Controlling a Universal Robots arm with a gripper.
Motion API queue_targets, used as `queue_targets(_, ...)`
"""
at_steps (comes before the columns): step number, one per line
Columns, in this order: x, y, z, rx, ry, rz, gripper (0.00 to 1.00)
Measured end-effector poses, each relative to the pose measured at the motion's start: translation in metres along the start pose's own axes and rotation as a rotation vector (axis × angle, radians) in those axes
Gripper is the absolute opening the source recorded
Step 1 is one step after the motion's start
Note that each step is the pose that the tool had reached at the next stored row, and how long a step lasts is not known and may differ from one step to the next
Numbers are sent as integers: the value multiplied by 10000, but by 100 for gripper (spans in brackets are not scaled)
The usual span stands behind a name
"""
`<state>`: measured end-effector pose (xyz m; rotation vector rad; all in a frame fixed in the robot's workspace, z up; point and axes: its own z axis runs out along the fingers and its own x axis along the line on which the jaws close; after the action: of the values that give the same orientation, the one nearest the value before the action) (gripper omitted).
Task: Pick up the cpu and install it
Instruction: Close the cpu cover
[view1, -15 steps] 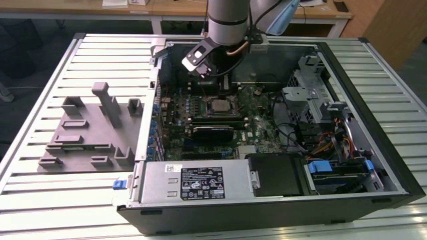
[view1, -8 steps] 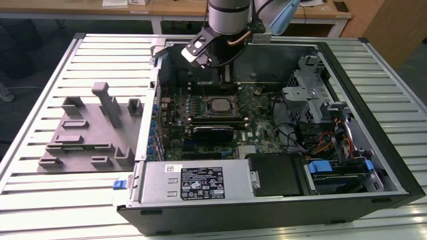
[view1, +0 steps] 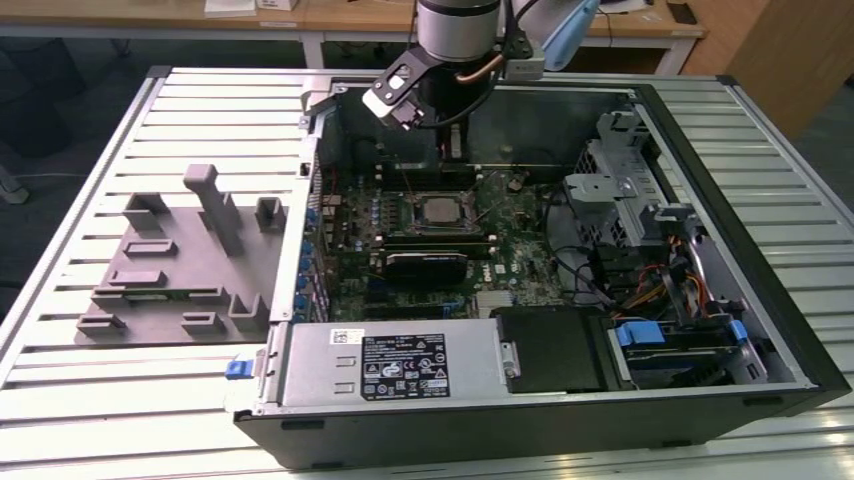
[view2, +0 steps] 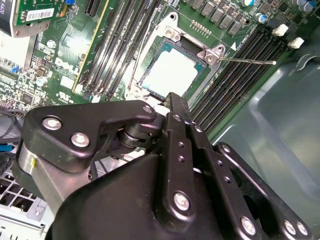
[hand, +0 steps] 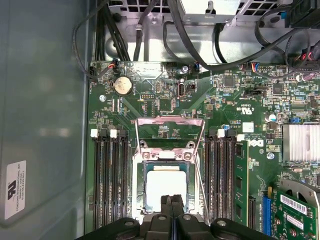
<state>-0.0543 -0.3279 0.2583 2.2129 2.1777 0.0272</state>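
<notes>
The cpu (hand: 166, 186), a flat square chip with a silvery top, lies in the motherboard socket (hand: 141, 187) in both wrist views, and it also shows as the cpu (view2: 172, 74). In the exterior view the cpu (view1: 438, 212) sits mid-board inside the open computer case. My gripper (hand: 172, 202) hangs above the chip's edge, apart from it, fingers pressed together with nothing between them. The gripper (view1: 451, 150) is over the board's far part. The socket's metal load plate (hand: 170, 130) stands flipped open beyond the chip.
Memory slots (hand: 107, 175) flank the socket on both sides. A thin lever (view2: 245, 61) juts out beside the socket. Cables (hand: 150, 30) run along the case wall. Grey fixture blocks (view1: 174, 260) stand on the slatted table at the exterior view's left. A power supply (view1: 387, 365) fills the case's near side.
</notes>
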Motion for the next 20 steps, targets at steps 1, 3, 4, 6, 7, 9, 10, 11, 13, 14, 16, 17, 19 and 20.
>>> queue_targets(1,0,0,0,0,0,0,11)
queue_targets(3,0,0,0,0,0,0,11)
queue_targets(4,0,0,0,-1,-1,0,11)
queue_targets(6,0,0,0,0,-1,0,11)
queue_targets(7,0,0,0,0,-1,0,11)
queue_targets(9,0,0,-5,1,-4,0,11)
queue_targets(10,0,0,-14,0,-3,0,11)
queue_targets(11,0,1,-25,0,-2,0,11)
queue_targets(13,0,1,-52,0,-1,1,11)
queue_targets(14,-1,2,-65,-1,0,0,11)
queue_targets(16,-1,3,-84,-1,-2,0,11)
queue_targets(17,-1,3,-84,-2,1,0,11)
queue_targets(19,-1,3,-84,-4,2,0,11)
queue_targets(20,-1,3,-86,-2,0,0,11)
